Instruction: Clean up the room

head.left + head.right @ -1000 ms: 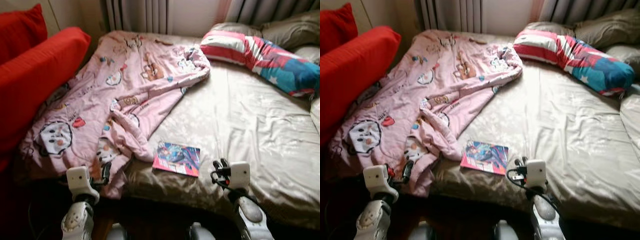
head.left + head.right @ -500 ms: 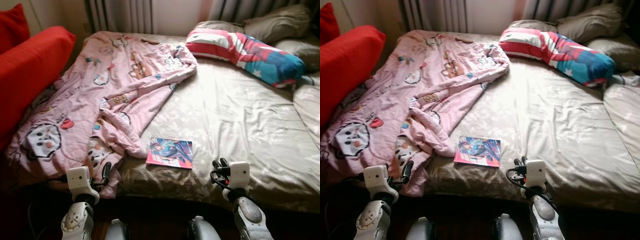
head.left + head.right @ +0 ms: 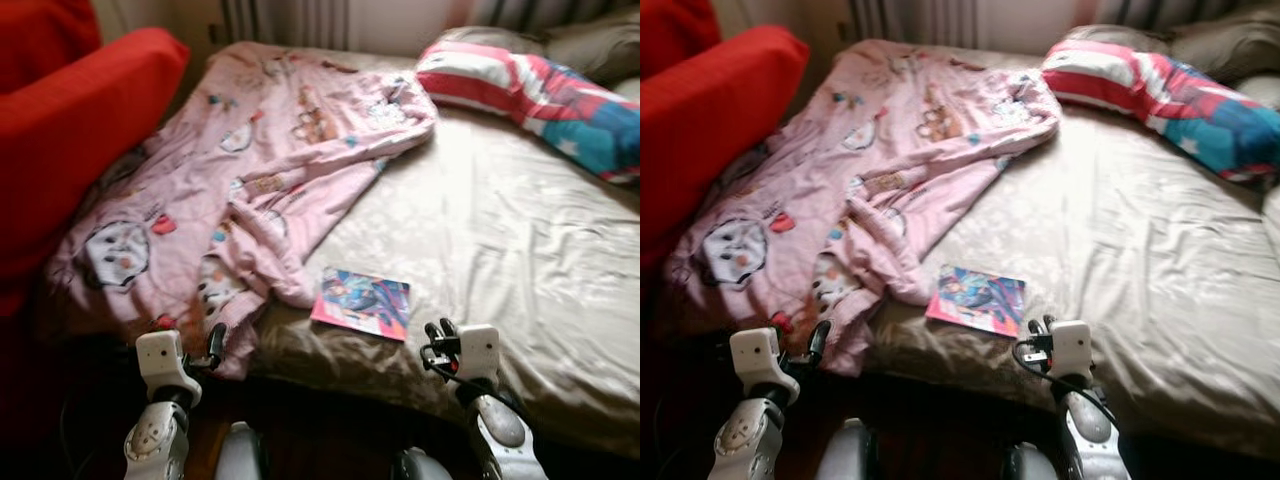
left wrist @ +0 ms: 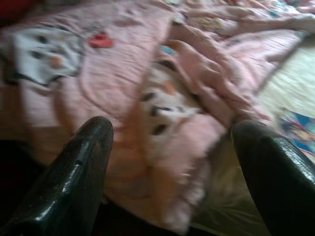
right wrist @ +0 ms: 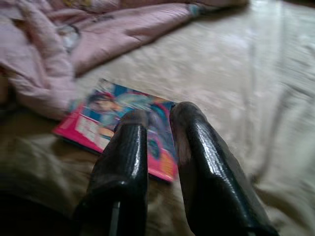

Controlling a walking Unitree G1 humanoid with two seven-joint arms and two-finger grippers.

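Red cushion (image 3: pixel 70 130) at far left beside the bed (image 3: pixel 520 260). Pink printed blanket (image 3: pixel 250 170) lies rumpled over the bed's left half. Left gripper (image 3: pixel 212 345), fingers spread wide, hovers at the blanket's near edge. A colourful book (image 3: pixel 362 302) lies flat on the beige sheet, just beside the blanket. Right gripper (image 3: pixel 437 335), fingers nearly pressed together and empty, hangs near the book. Striped pillow (image 3: pixel 540 100) at far right.

Camera view swung back leftward, blurred; nothing displaced on bed (image 3: pixel 520 250).
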